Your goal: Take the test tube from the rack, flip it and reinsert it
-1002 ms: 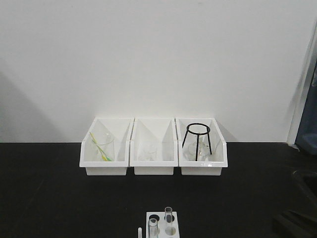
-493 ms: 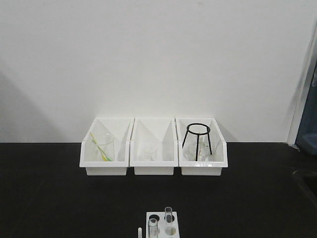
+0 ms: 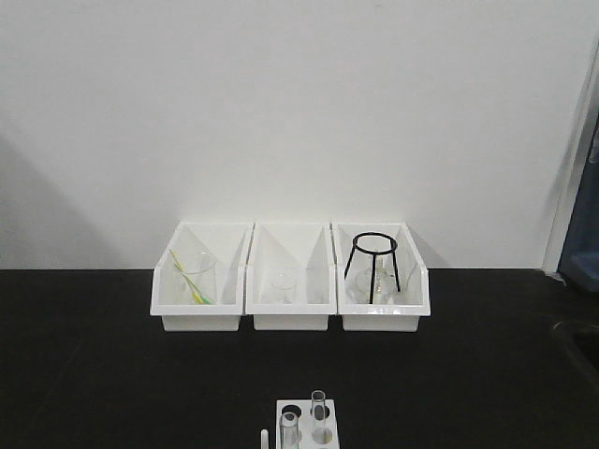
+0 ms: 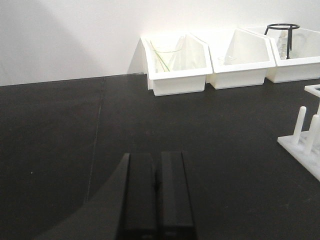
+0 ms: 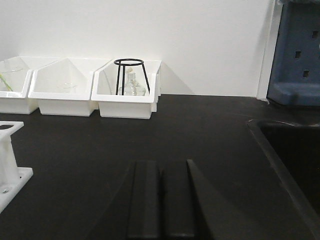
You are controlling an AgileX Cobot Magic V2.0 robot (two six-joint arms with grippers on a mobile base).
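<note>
The white rack (image 3: 306, 423) stands on the black table at the bottom middle of the front view. Two clear test tubes stand upright in it, one at the front left (image 3: 289, 428) and one at the back right (image 3: 318, 406). The rack's pegs (image 4: 305, 131) show at the right edge of the left wrist view, and its corner (image 5: 7, 160) at the left edge of the right wrist view. My left gripper (image 4: 156, 156) is shut and empty, low over the table, left of the rack. My right gripper (image 5: 161, 165) is shut and empty, right of the rack. Neither gripper shows in the front view.
Three white bins stand along the back wall: the left (image 3: 200, 277) holds a beaker with a yellow-green rod, the middle (image 3: 291, 277) a small beaker, the right (image 3: 381, 277) a black tripod stand and a flask. A recessed black sink (image 5: 292, 150) lies at the right.
A dark part of the right arm seen at the bottom right of the front view two seconds ago has gone out of that view. The rack and tubes have not moved.
</note>
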